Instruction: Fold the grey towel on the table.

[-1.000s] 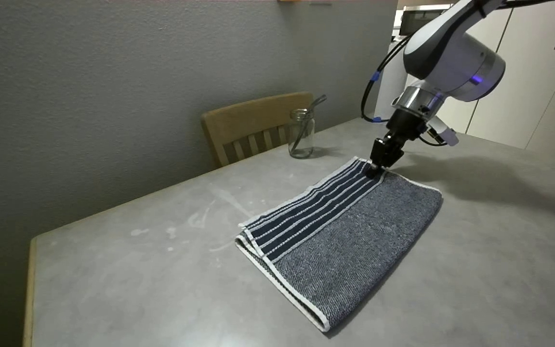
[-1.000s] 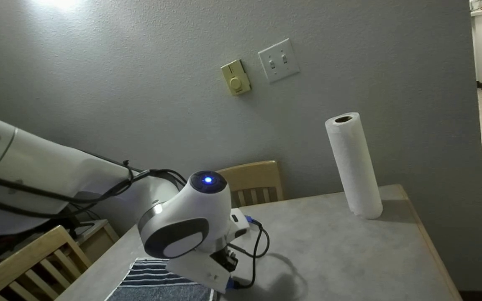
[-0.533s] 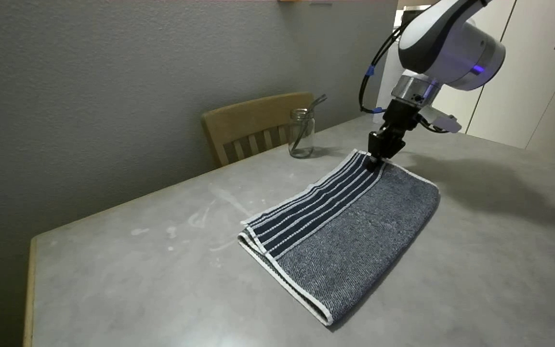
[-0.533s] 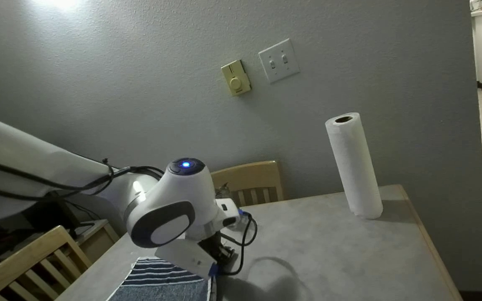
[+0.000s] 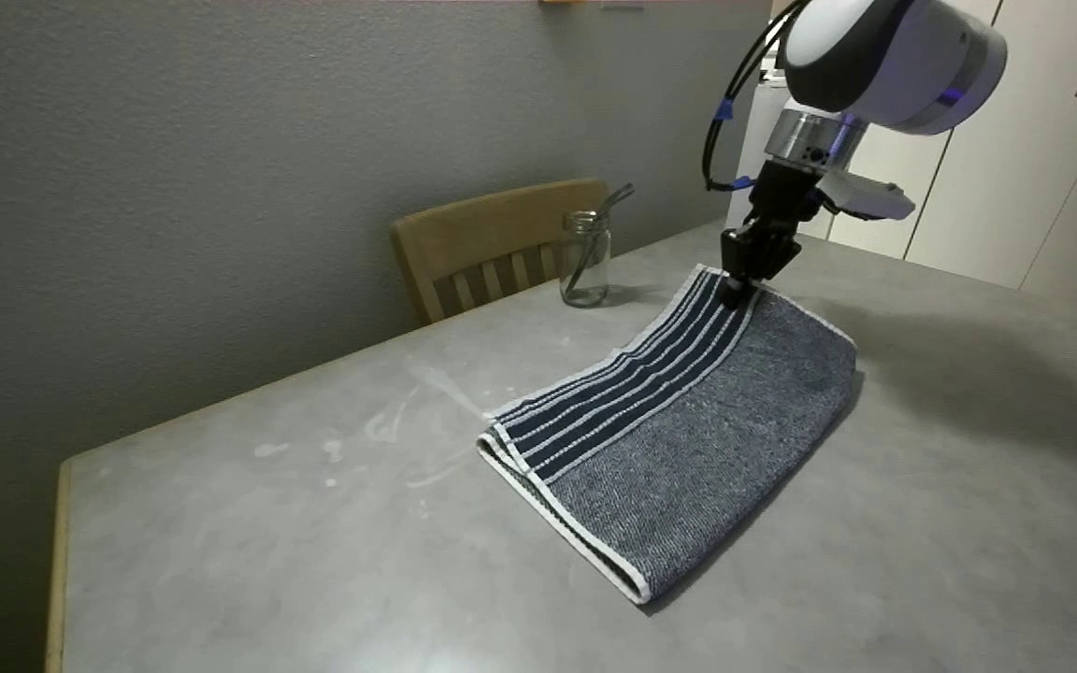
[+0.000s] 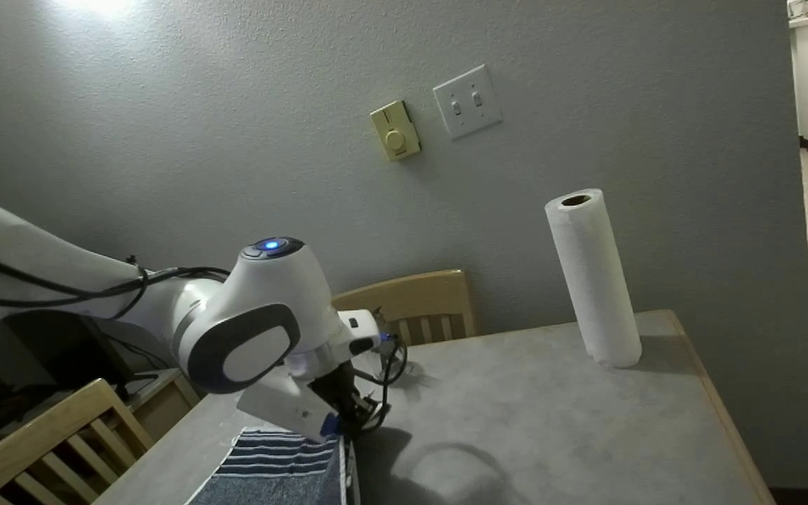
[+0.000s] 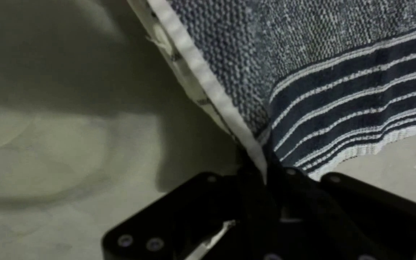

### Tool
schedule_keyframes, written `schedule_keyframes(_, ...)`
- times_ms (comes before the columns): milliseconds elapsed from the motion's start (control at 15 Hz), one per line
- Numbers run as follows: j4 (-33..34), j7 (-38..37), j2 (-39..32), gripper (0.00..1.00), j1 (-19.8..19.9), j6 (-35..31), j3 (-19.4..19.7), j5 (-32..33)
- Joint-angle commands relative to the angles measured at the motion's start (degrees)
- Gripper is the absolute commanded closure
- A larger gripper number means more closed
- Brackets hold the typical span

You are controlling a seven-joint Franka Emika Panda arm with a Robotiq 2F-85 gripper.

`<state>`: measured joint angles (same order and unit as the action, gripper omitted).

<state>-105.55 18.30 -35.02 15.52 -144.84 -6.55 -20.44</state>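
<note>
Grey and rough-textured, the wall (image 5: 314,187) runs behind your workspace, with pale cupboards (image 5: 1043,178) beyond one end of the table (image 5: 239,561). Light, matte and faintly smudged, its top looks smooth enough that a sideways tug would probably drag fabric along rather than fold it. You have a wooden chair (image 5: 492,224) between table and wall. Your grey towel (image 5: 688,439) lies on the table, already doubled, most of it down and the edge at the grip raised; pull that edge unevenly and the layers may shear or the crease run crooked. A paper roll (image 6: 595,280) stands upright near a table corner, well apart from the towel. Your gripper (image 7: 264,175) is clenched on the towel's raised edge, beside the stripes. Swing it toward the glass jar (image 5: 585,262) nearby and you could tip that over. You cannot tell here whether the pinched white hem (image 7: 211,80) includes the lower layer; if it doesn't, expect the two to part company as you lift.
</note>
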Motion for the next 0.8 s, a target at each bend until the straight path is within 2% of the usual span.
schedule_keyframes(0, -2.9, 0.39, 3.69, 0.98, -0.96, -1.22, -0.75, -0.16)
schedule_keyframes(733, -1.14, 4.17, 4.92, 0.98, -2.32, -0.27, -5.69, -2.83)
